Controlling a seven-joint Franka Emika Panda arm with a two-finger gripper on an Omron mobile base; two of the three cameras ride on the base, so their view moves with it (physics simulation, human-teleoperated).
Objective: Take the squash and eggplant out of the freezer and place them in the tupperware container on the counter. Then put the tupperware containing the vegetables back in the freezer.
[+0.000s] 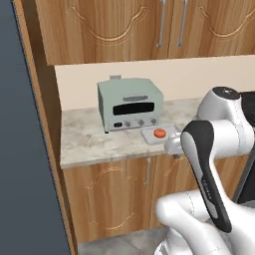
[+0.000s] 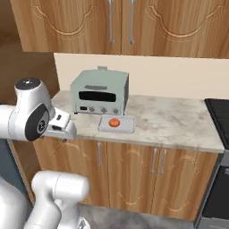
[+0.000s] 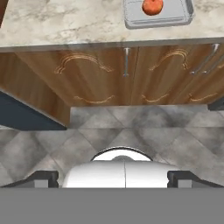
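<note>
You see the squash (image 2: 114, 122) resting inside the tupperware container (image 2: 127, 127) on the surface (image 2: 179, 120) — just in front of the toaster oven (image 2: 100, 91) — while the gripper (image 3: 113, 178) hangs empty, fingers spread wide.

My views are evenly and softly lit, bright without glare. The tabletop (image 2: 179, 120) carries only faint shadow beside the toaster oven (image 2: 100, 93). In my hand view a soft dark blotch lies on the floor tiles (image 3: 148, 127). Everything looks slightly soft, with coarse rendered edges; I see no warping at the borders.
</note>
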